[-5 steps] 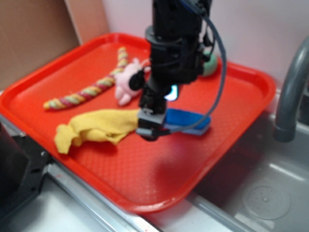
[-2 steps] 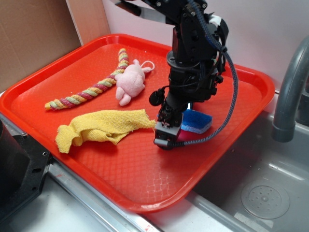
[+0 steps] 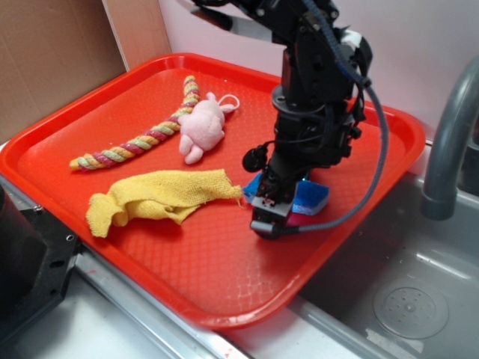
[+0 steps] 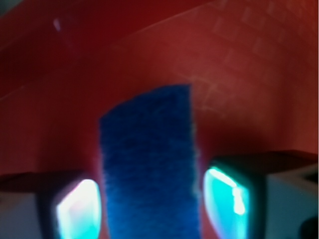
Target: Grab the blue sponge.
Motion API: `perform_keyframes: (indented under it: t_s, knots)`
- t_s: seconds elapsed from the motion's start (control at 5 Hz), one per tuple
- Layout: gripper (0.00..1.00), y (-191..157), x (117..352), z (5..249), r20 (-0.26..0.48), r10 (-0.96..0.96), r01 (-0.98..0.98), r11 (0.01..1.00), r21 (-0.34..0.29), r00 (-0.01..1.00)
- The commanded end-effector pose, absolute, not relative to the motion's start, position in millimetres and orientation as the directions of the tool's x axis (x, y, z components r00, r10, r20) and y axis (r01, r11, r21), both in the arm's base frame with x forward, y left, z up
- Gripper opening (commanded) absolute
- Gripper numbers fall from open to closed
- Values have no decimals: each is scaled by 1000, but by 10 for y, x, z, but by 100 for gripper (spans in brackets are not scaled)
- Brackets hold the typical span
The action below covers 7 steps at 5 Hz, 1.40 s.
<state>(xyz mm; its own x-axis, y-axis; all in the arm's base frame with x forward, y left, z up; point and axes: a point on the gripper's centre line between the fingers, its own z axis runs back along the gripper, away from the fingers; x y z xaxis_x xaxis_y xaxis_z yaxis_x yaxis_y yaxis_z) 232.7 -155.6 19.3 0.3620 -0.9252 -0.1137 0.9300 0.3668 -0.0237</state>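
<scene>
Relative to the earlier exterior frames, the gripper (image 3: 271,218) has been shifted rightward across the red tray (image 3: 202,277) and lowered over the blue sponge (image 3: 313,196), which had been seen partly hidden behind the arm a second ago and is now mostly covered by it. Only the sponge's right end and a small blue corner at the left of the wrist are seen in the exterior view, just right of the yellow cloth (image 3: 153,196). In the wrist view the blue sponge (image 4: 149,164) is shown lying lengthwise between the two fingers (image 4: 230,196), with the gripper (image 4: 152,204) straddling it; the jaws are spread, one on each side, and a narrow strip of red tray is visible between each pad and the sponge edge. The pink plush toy (image 3: 200,129) and the striped rope toy (image 3: 138,138) are unchanged at the tray's far left. A grey faucet (image 3: 449,142) is seen over the sink (image 3: 404,299) at right.
</scene>
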Motion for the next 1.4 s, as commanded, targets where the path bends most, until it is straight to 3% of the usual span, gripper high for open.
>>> perform_keyframes:
  t_s: [0.0, 0.2, 0.4, 0.6, 0.8, 1.2]
  knots:
    - [0, -1548, 1962, 430, -106, -864, 868, 496, -19, 492]
    - [0, -1119, 1707, 907, -38, -718, 719, 695, 25, 695]
    - [0, -743, 1545, 1394, -4, -525, 525, 851, 6, 851]
    - [0, -694, 1407, 1865, 5, -297, 297, 954, 43, 955]
    - [0, -692, 1513, 1988, 10, -65, 64, 997, 48, 998]
    - [0, -587, 1751, 1925, 34, 48, -50, 997, 61, 998]
